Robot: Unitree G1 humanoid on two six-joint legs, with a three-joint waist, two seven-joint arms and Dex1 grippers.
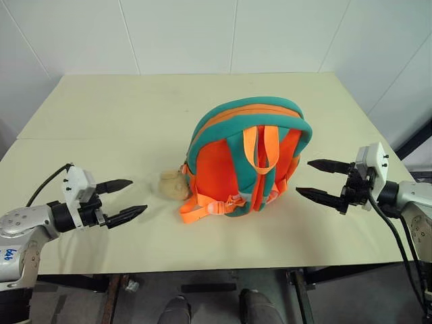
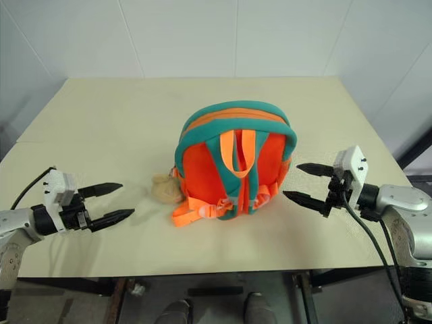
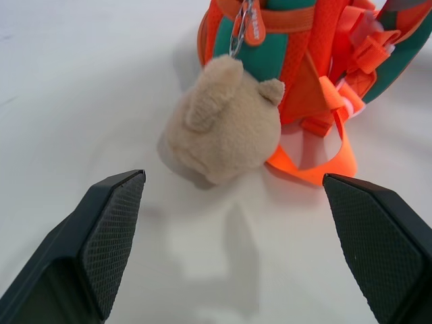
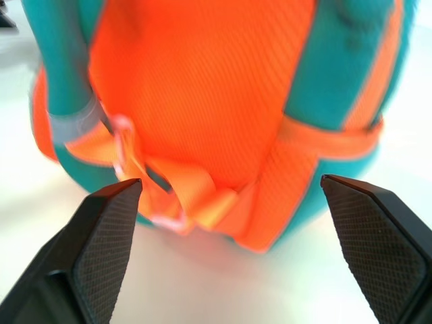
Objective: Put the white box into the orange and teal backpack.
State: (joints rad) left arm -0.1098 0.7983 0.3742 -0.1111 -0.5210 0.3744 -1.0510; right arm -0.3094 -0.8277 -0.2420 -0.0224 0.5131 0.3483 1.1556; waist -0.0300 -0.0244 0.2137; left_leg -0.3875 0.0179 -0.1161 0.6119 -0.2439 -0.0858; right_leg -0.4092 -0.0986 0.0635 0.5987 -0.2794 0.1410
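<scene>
**Backpack stands alone between two released grippers**

The small soft orange backpack with teal edging and straps (image 1: 246,158) stands upright near the middle of the pale cream rectangular table (image 1: 121,115), its strap side facing the robot. A fuzzy tan teddy-bear charm (image 1: 173,185) lies on the tabletop just beside the bag's left lower corner, clipped to it by a metal ring. Orange webbing loops spill onto the table at the base.

The left gripper (image 1: 121,200) hovers apart from the bag on its left, black fingers spread wide, grasping nothing. The right gripper (image 1: 322,181) sits just beside the bag's right flank, likewise spread wide and empty, not touching it.
</scene>
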